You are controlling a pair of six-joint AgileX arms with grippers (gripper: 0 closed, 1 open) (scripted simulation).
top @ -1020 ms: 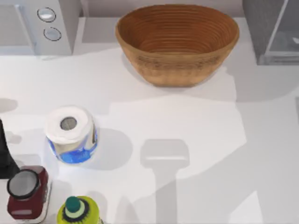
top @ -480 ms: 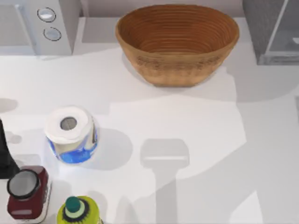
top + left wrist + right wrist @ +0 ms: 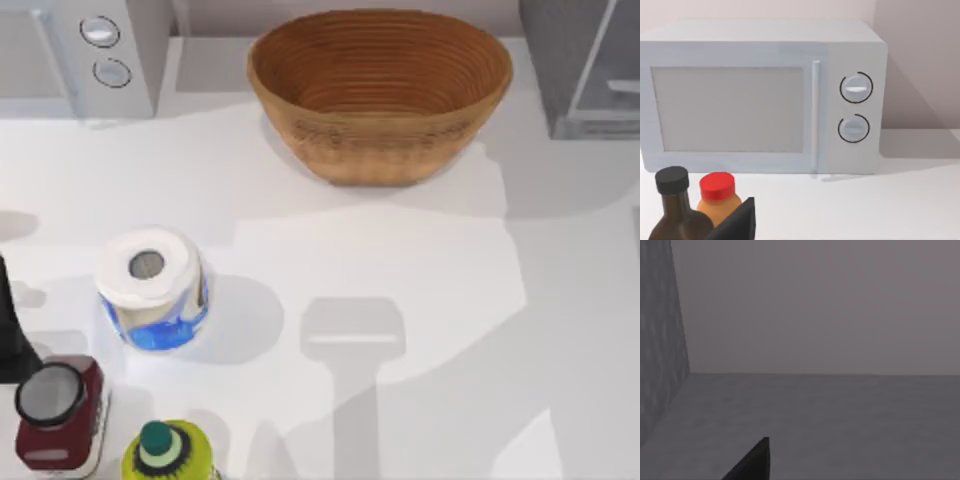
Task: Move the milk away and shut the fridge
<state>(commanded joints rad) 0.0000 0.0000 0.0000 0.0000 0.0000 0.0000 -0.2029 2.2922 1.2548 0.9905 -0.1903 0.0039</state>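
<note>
The fridge (image 3: 585,65) is standing open right of the basket (image 3: 380,90), nearer the right arm. Both hands look empty.

I count one basket (image 3: 380,92), one paper roll (image 3: 152,287), one microwave (image 3: 762,95), one fridge (image 3: 585,65), and four bottles or jars, among them a dark bottle (image 3: 675,210) and a red-capped bottle (image 3: 719,200).

Table from above, back row to front corner.
Microwave (image 3: 80,55) sits back left, wicker basket (image 3: 380,90) back centre, fridge (image 3: 585,65) back right. Paper roll (image 3: 152,288) stands front left; a jar (image 3: 55,410) and a bottle (image 3: 168,455) crowd the near-left corner.
</note>
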